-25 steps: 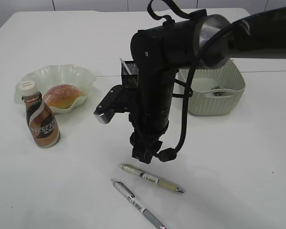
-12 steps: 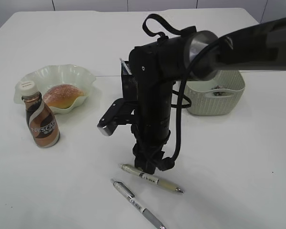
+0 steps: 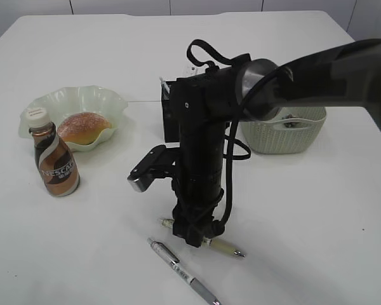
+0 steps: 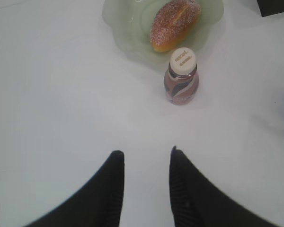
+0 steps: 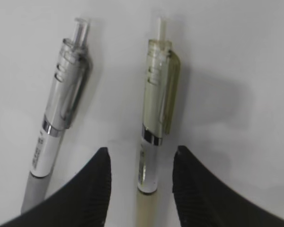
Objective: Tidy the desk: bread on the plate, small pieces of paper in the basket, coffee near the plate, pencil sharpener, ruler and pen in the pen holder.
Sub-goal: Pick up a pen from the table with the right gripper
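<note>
Reaching down over the front of the white table, the right gripper stands with its two black fingers spread, one on each side of the barrel of the olive pen. The fingers do not touch the barrel yet. In the exterior view the right arm stands nearly upright over this pen, hiding its middle; only the clip end and the tip show on either side.

The grey pen lies just beside the olive one, roughly parallel, outside the spread fingers, with its clip end pointing the same way. In the exterior view it lies nearer the camera.

The left gripper hangs above bare tabletop with its fingers apart and nothing between them. Ahead of it stands the coffee bottle, upright and capped, just beside the pale green plate. The bread lies on that plate.

Behind the right arm, the black pen holder is partly hidden. The pale basket sits to the right, with a small dark item inside that is too small to identify.
</note>
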`<state>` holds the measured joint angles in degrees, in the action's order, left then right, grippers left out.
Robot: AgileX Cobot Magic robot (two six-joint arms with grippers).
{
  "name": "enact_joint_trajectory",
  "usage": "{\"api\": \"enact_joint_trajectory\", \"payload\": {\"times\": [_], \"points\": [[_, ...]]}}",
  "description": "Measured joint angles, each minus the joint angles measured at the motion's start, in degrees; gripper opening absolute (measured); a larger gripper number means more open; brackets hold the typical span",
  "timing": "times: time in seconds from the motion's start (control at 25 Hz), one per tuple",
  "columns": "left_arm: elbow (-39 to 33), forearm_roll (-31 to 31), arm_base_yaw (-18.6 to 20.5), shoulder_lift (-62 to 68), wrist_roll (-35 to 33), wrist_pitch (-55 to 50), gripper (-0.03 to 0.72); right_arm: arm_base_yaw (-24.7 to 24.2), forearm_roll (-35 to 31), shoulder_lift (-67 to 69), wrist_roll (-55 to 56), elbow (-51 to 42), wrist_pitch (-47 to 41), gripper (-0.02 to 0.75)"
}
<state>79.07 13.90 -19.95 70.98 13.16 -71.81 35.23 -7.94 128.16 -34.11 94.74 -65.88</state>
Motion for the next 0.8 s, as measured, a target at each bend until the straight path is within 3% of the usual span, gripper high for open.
{"api": "enact_joint_trajectory", "payload": {"times": [0.8], "points": [[0.0,0.0,0.0,-0.05,0.0,0.0,0.24,0.0,0.09,1.57,1.21,0.0,1.06,0.3]]}}
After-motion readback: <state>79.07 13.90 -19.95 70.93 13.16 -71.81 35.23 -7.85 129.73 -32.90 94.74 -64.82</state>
